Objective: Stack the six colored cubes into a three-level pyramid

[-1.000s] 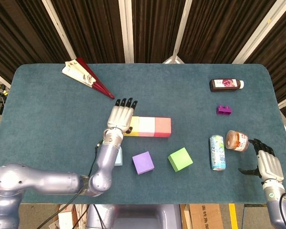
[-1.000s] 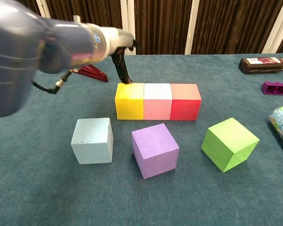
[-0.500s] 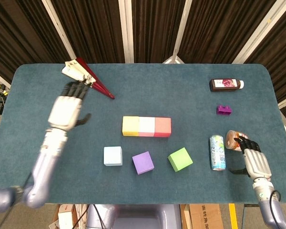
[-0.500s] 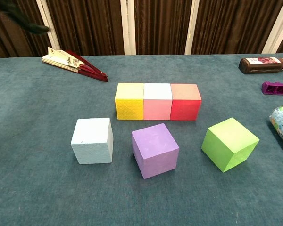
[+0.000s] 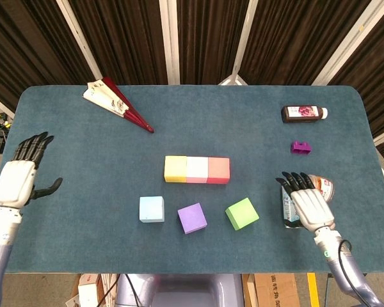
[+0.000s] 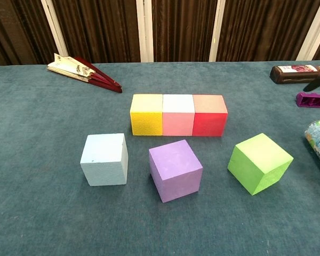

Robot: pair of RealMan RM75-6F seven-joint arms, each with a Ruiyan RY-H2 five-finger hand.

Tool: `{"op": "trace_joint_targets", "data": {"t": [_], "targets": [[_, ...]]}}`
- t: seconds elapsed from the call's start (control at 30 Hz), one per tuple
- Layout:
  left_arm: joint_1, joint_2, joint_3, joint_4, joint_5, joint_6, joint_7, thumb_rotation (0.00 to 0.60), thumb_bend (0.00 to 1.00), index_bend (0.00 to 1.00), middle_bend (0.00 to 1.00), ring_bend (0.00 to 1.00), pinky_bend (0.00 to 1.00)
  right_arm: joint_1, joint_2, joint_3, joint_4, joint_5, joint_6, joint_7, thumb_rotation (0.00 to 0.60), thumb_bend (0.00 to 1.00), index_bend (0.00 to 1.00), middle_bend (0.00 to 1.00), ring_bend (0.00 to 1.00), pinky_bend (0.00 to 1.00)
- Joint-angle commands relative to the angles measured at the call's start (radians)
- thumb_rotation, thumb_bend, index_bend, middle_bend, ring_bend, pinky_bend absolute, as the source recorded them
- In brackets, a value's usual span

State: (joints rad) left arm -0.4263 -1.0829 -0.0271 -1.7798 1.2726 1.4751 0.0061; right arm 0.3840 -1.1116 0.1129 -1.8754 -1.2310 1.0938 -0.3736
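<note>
Base row: yellow cube [image 5: 175, 169], pink cube [image 5: 196, 169], red cube [image 5: 218, 170], touching, long axis left-right, mid table [image 5: 83, 153]. Loose in front: pale blue cube [image 5: 152, 209], purple cube [image 5: 192, 218], green cube [image 5: 242, 213], the last two skewed. Left hand [image 5: 16, 181], right hand [image 5: 309, 206]: fingers spread, empty.

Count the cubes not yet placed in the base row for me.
3. The light blue cube, purple cube and green cube sit loose in front of the yellow-pink-red row. None looks hidden.
</note>
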Motion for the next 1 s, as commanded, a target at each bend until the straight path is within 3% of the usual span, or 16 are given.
{"op": "trace_joint_targets", "data": {"t": [0.03, 0.37, 0.53, 0.63, 1.0], "targets": [[0.031, -0.011, 0.021, 0.021, 0.033, 0.016, -0.009, 0.6, 0.35, 0.06, 0.01, 0.0, 0.0, 0.012, -0.034, 0.011, -0.032, 0.022, 0.044, -0.065, 0.6, 0.0, 0.19, 0.1, 0.07, 0.03], [0.091, -0.069, 0.031, 0.05, 0.065, 0.012, 0.002, 0.6, 0.35, 0.05, 0.0, 0.0, 0.0, 0.01, -0.072, -0.021, -0.047, 0.044, 0.08, -0.157, 0.6, 0.0, 0.21, 0.1, 0.08, 0.04], [0.12, -0.106, 0.022, 0.074, 0.084, 0.04, 0.004, 0.6, 0.35, 0.05, 0.0, 0.0, 0.0, 0.05, -0.005, -0.059, -0.128, 0.113, -0.031, -0.215, 0.6, 0.0, 0.04, 0.1, 0.05, 0.04], [0.146, -0.133, 0.02, 0.093, 0.103, 0.065, -0.012, 0.6, 0.35, 0.05, 0.0, 0.0, 0.0, 0.083, 0.013, -0.059, -0.139, 0.153, -0.08, -0.22, 0.6, 0.0, 0.03, 0.1, 0.05, 0.04], [0.194, -0.197, -0.017, 0.133, 0.105, 0.107, 0.042, 0.6, 0.35, 0.07, 0.03, 0.0, 0.0, 0.13, -0.046, -0.056, -0.12, 0.165, -0.067, -0.26, 0.6, 0.0, 0.03, 0.1, 0.04, 0.04]]}}
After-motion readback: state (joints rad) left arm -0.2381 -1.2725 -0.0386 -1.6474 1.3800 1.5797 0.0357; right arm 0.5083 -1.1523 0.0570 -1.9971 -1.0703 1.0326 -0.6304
